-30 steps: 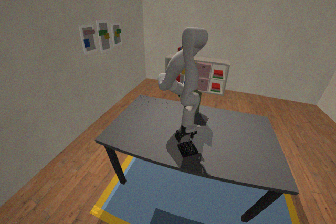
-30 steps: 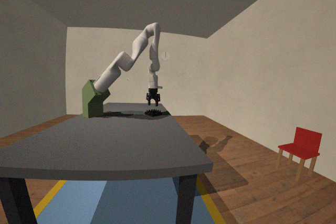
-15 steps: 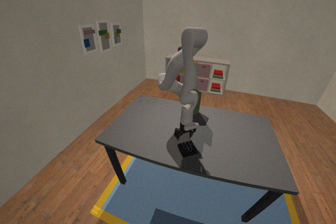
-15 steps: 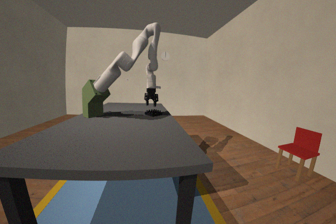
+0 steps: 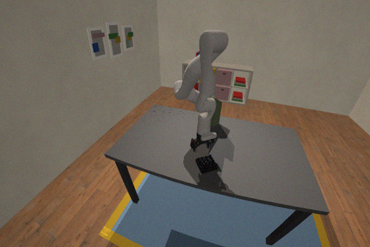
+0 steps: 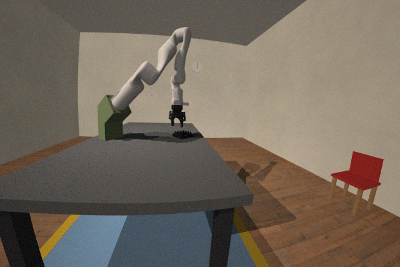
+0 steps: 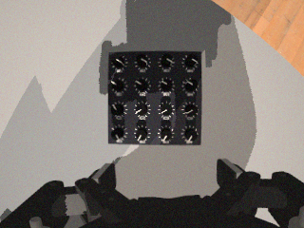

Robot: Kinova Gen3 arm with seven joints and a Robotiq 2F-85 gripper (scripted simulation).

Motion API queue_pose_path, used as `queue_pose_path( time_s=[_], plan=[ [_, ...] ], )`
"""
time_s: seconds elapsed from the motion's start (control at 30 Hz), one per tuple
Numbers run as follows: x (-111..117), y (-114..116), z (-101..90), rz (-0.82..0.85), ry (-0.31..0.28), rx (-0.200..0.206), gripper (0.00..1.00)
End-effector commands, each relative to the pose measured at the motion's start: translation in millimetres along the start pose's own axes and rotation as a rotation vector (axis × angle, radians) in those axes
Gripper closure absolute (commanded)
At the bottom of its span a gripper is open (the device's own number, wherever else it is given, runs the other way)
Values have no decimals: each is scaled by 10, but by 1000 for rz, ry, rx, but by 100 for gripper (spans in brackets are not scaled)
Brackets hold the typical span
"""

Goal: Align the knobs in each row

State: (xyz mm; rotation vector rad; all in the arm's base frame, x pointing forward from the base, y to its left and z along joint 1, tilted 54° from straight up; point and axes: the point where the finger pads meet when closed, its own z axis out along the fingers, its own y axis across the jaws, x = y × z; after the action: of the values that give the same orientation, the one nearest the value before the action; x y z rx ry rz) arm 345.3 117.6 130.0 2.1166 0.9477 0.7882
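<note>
- Top view: the gripper [image 5: 203, 148] hangs fingers-down near the middle of the frame, above the dark table [image 5: 256, 160] — the black knob box [image 5: 207, 163] sits just below it in the picture, right of center.
- Exterior view: at mid-frame the gripper [image 6: 177, 125] points down over the knob box [image 6: 183, 136], apart from it; the green pedestal [image 6: 105, 118] stands to the left on the table [image 6: 129, 167].
- Wrist view: the knob box [image 7: 155, 98] lies at upper center, its knobs in four rows of four — the gripper [image 7: 165, 173], fingers spread wide, holds nothing along the bottom.
</note>
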Motion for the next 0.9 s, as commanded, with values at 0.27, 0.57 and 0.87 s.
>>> queue_pose_path(
  time_s=[0.27, 0.57, 0.87],
  plan=[
    [-70, 1, -2, 0, -3, 0, 0],
    [-72, 1, -2, 0, -3, 0, 0],
    [-72, 1, -2, 0, -3, 0, 0]
  ],
)
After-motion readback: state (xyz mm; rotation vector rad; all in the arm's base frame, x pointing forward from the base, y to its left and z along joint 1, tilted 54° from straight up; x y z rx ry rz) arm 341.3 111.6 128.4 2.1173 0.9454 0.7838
